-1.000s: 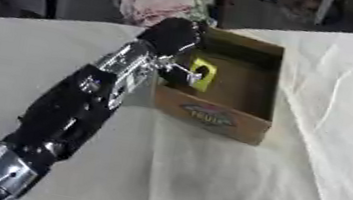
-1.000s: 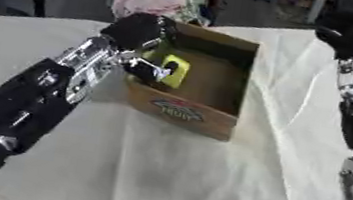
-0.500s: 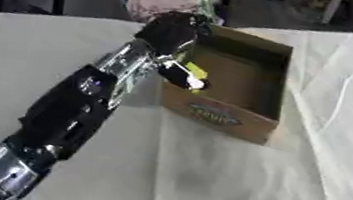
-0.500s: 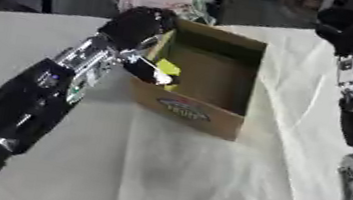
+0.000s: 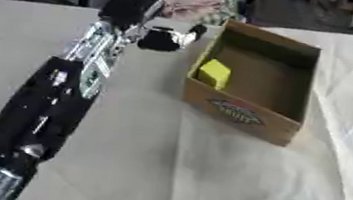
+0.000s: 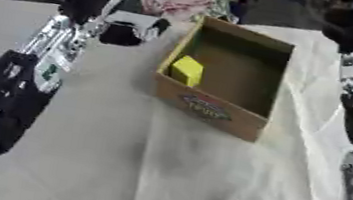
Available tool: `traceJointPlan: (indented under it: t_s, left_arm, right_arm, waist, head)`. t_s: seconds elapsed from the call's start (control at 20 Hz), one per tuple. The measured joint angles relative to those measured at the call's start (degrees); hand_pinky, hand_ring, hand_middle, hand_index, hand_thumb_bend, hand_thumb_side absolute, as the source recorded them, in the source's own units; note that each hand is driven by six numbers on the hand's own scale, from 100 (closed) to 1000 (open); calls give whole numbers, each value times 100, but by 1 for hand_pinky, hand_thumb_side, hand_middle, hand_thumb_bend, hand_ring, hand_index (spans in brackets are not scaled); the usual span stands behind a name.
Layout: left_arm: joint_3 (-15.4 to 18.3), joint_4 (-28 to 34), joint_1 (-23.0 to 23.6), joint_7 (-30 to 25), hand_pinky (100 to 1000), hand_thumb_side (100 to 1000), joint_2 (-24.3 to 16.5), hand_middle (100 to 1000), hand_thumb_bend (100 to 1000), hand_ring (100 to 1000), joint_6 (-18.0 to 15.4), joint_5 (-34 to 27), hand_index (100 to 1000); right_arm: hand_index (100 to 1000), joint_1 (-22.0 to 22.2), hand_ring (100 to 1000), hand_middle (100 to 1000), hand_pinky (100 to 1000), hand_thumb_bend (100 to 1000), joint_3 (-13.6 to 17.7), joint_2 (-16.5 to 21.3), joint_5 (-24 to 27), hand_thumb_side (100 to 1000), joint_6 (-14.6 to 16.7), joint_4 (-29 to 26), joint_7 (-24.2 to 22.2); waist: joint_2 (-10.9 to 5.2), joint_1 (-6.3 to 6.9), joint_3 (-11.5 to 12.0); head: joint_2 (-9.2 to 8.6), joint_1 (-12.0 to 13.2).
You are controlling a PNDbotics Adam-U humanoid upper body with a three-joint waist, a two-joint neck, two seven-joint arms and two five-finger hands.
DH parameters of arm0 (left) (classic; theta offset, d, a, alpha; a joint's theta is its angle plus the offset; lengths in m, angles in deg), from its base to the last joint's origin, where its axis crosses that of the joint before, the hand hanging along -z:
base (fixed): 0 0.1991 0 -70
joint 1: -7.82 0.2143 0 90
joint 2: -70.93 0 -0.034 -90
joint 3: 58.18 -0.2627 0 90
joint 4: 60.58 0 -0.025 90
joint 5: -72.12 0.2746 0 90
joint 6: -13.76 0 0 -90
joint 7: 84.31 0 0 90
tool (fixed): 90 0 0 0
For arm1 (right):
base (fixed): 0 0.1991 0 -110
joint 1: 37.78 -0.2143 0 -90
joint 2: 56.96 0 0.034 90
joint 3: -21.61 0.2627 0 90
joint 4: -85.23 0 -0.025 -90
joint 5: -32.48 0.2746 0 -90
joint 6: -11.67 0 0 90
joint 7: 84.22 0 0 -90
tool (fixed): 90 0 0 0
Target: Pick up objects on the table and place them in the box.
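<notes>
left eye view: left hand (image 5: 165,39) empty, fingers relaxed, just left of box (image 5: 286,129) rim; yellow block (image 5: 213,73) inside against left wall; box label unreadable; right hand (image 6: 351,26) fingers unclear

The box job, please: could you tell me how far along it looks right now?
Done: a yellow block lies inside the cardboard box, against its left wall. In hand: nothing that I can see; the left hand is beside the box on its left, outside it, with no object visible in it. The right hand is raised past the box's far right corner. Left: no other loose object shows on the white tablecloth.
</notes>
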Motion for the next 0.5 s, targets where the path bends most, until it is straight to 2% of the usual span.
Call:
traceJointPlan:
  t_s: [0.2,0.35,0.5]
  left_arm:
    - [-39,628,638,388,475,725,115,687,352,684,85,-392,841]
    - [-148,1068,1102,604,463,740,358,689,342,685,320,-689,847]
    - [-271,1378,1574,623,453,750,517,686,334,681,594,-985,850]
  right_arm:
    - [902,10,814,685,834,100,82,-1,-105,516,3,0,101]
    - [902,11,814,684,835,100,135,-8,-161,516,-5,0,168]
    - [902,15,815,682,836,100,136,-24,-208,517,-12,-1,184]
  waist:
    - [143,-18,157]
    - [237,-36,227]
    - [259,-74,281]
  head:
    - [-1,-76]
    - [-6,-94]
    - [-16,-121]
